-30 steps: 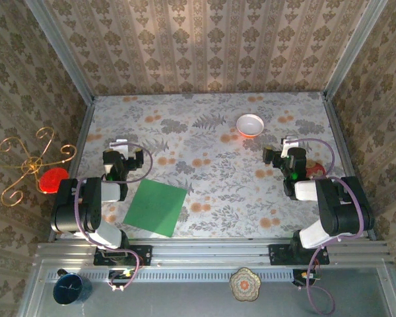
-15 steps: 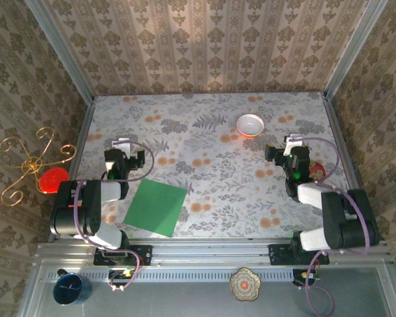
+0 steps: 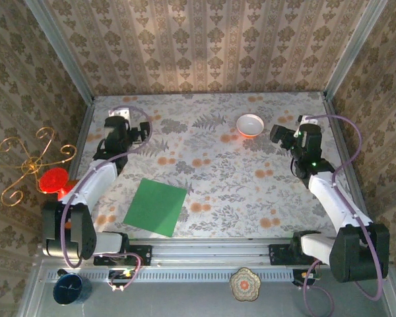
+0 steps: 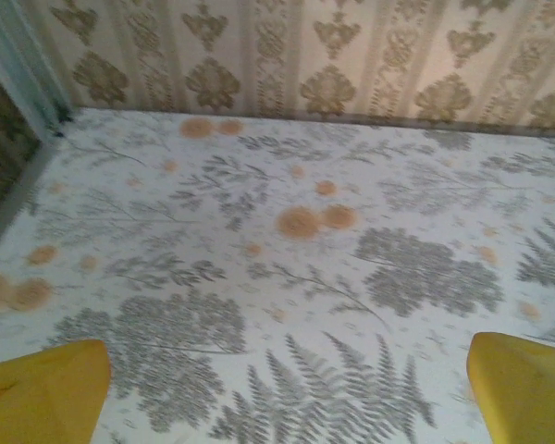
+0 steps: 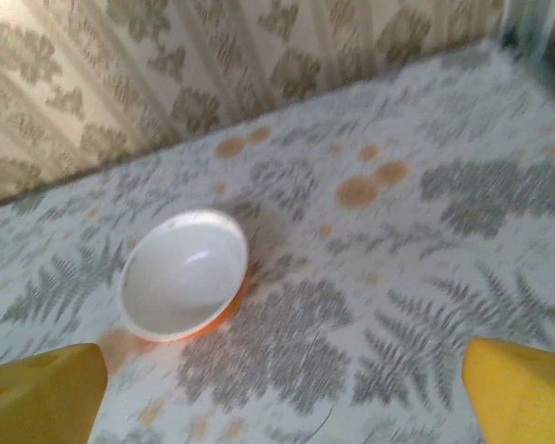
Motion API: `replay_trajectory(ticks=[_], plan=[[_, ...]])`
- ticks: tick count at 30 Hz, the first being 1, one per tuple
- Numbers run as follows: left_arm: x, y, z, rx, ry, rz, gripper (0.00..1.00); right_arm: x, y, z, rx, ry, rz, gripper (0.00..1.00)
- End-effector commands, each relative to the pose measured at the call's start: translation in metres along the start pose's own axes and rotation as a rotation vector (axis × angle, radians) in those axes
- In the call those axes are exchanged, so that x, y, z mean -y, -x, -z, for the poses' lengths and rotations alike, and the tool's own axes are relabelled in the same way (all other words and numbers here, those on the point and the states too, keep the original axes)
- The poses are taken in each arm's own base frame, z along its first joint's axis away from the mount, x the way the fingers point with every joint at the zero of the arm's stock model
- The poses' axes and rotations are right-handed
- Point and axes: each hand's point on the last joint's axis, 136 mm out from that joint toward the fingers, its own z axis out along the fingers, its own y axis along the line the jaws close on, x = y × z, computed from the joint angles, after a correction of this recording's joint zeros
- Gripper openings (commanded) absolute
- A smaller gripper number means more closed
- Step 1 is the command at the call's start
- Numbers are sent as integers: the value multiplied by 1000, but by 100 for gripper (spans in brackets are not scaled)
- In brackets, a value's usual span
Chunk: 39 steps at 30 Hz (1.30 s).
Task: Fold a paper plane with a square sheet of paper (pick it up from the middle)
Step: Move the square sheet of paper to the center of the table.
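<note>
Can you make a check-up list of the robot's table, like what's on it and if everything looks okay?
Surface: flowery table, flat, no spills seen.
Job's things: green paper lies flat and unfolded near the left arm's base; nothing touches it. No plane yet.
Clutter: white bowl with a red rim, upright and empty, at the far side.
Grippers: left gripper open, holding nothing, over bare table; right gripper open, holding nothing, facing the bowl.
Cables: purple cables loop along both arms, not on the paper.
Surroundings: patterned walls; gold ornament outside on the left; blue cup on the front ledge.
</note>
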Motion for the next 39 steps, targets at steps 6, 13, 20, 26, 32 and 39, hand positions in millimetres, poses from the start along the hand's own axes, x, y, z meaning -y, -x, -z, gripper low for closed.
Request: replay_trajectory(ticks=[6, 13, 20, 26, 32, 39], plan=[[56, -46, 10, -265, -113, 11, 100, -80, -59, 20, -320, 170, 107, 100], [61, -55, 14, -316, -134, 103, 100, -172, -153, 28, -524, 272, 409, 98], [38, -59, 17, -345, -128, 250, 100, -225, -249, 47, -686, 304, 715, 95], [23, -62, 19, -355, -109, 290, 100, -249, -281, 54, -718, 327, 850, 95], [16, -63, 18, -360, -93, 307, 100, -261, -295, 43, -735, 289, 910, 95], [13, -66, 17, -372, -90, 313, 100, -272, -304, 23, -727, 244, 952, 94]])
